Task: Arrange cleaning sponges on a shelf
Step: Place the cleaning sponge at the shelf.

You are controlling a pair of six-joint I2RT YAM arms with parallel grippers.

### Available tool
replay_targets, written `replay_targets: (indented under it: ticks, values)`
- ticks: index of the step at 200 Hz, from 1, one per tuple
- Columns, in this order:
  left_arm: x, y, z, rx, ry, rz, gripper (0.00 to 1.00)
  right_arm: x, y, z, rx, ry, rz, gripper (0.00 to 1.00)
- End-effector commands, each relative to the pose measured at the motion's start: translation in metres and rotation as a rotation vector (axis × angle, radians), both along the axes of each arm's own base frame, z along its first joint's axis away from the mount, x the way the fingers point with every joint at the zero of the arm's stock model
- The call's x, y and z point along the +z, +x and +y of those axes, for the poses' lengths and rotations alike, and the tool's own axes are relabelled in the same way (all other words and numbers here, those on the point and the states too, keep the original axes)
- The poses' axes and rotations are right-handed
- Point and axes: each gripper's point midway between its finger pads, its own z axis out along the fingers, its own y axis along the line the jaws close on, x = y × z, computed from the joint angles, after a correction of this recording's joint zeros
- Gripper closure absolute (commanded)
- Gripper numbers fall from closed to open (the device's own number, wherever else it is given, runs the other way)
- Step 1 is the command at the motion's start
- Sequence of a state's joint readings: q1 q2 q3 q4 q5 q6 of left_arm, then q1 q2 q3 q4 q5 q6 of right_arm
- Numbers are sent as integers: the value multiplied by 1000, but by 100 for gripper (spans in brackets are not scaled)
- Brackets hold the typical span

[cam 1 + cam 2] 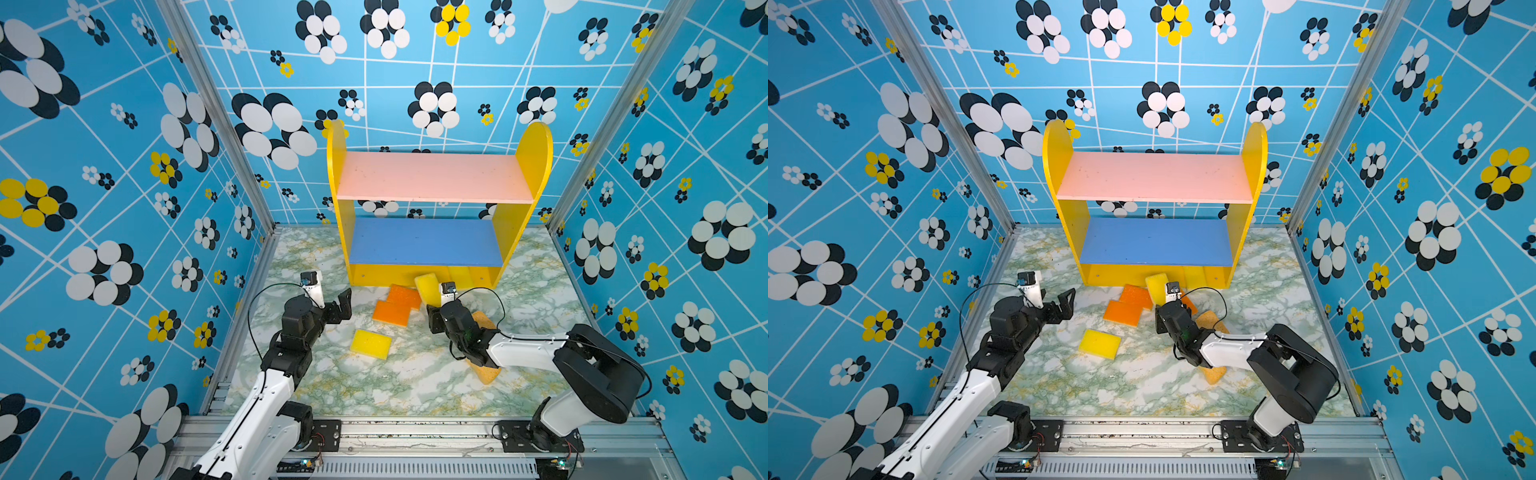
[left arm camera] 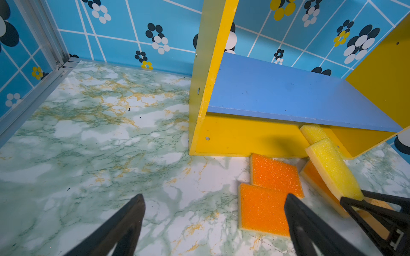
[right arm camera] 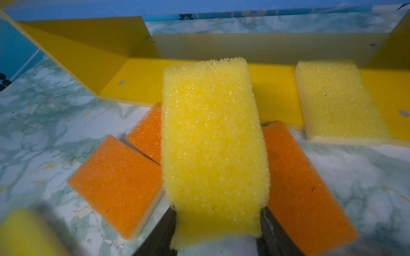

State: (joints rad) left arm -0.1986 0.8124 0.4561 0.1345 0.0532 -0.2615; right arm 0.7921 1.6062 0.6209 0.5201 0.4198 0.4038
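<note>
- On the bottom yellow board (image 3: pixel 137 88) of the shelf (image 1: pixel 534 158), one yellow sponge (image 3: pixel 339 99) lies flat. It is the only sponge put away.
- The right tool (image 3: pixel 218 223) is clenched on the near end of a second yellow sponge (image 3: pixel 213 144). This sponge is tilted. Its far end reaches over the front edge of the bottom board, beside the first one, with a gap between them.
- The left tool (image 2: pixel 215 197) is released. Its jaws stand wide with nothing in them, and it hangs over the counter (image 1: pixel 374 386) near the left side of the shelf.
- Three orange sponges lie on the counter just in front of the shelf. One (image 3: pixel 117 184) overlaps another (image 3: pixel 146 133), and the third (image 3: pixel 299 181) sits partly under the held sponge.
- A third yellow sponge (image 1: pixel 371 343) lies alone, closer to the robot.
- Two tan sponges (image 1: pixel 484 320) (image 1: pixel 488 374) are partly hidden under the right arm.
- The pink board (image 1: pixel 432 176) and the blue board (image 1: pixel 424 241) have nothing on them.
- I think the job has only just begun: one sponge is done, one is almost there, and six are left.
</note>
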Motion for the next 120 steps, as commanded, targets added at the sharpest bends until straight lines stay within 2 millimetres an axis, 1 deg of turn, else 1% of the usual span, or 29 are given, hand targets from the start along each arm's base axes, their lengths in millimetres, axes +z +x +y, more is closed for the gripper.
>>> replay_targets:
  ticks: [1, 30, 49, 90, 120]
  values:
    - [18, 3, -3, -14, 7, -41, 1, 6, 17, 3, -35, 36, -72, 48]
    - [17, 3, -3, -13, 11, -40, 1, 0, 29, 11, -39, 36, -76, 48]
    - [16, 4, -2, -12, 15, -40, 1, 0, 36, 17, -43, 44, -87, 48]
    - [17, 3, -2, -10, 20, -45, 1, 3, 45, 11, -101, 59, -117, 48]
    - [17, 4, -2, -12, 18, -46, 1, -2, 53, 6, -149, 79, -143, 48]
